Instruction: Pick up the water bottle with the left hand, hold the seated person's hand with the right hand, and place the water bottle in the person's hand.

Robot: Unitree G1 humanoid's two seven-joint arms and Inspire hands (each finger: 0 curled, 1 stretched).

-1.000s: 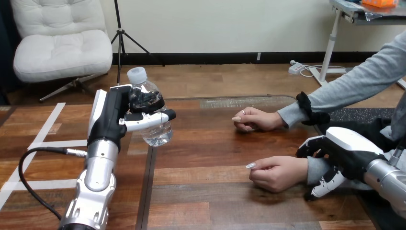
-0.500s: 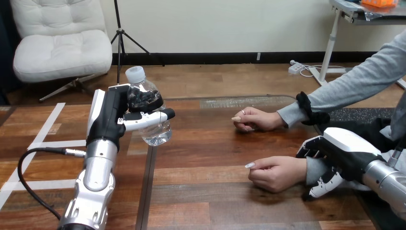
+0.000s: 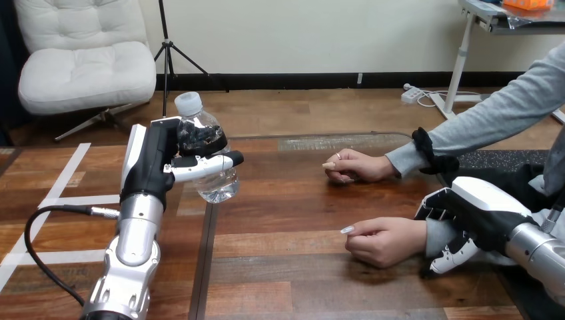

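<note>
My left hand (image 3: 158, 163) is shut on a clear water bottle (image 3: 215, 185) with a white cap and holds it upright above the table's left part. The person's hand nearer me (image 3: 384, 241) rests on the wooden table (image 3: 293, 207) at the right as a loose fist. My right hand (image 3: 481, 208) is at that hand's wrist: its fingers curl over the grey sleeve and its thumb reaches in under it. About two hand widths of table lie between the bottle and the person's nearer hand.
The person's other hand (image 3: 353, 167) lies curled on the table farther back, at the centre right. White tape lines (image 3: 46, 200) cross the table's left side. A black cable (image 3: 40, 220) loops beside my left forearm.
The bottle and my left hand have hardly moved. My right hand has settled a little at the person's wrist. The person's hands have stayed put.
</note>
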